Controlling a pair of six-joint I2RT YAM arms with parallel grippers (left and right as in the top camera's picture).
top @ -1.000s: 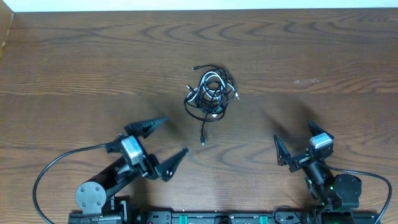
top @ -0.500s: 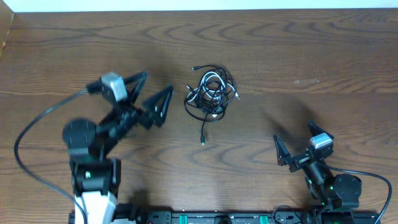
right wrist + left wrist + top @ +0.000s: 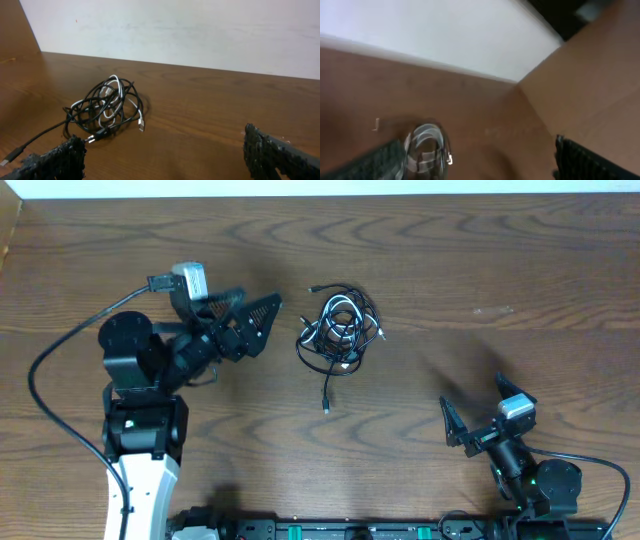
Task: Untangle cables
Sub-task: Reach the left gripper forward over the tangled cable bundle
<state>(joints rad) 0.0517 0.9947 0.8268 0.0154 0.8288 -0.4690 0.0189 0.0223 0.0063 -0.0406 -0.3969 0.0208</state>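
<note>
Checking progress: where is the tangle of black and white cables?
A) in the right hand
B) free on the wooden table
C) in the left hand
B: the black and white cables lie on the brown wooden table, clear of the open left hand and right hand.

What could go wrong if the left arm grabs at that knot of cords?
The cables lie in one tight clump, so the open left gripper beside it might pinch several strands and tighten the knot. The right gripper sits far off, open, so nothing pins the clump; it may just slide.
</note>
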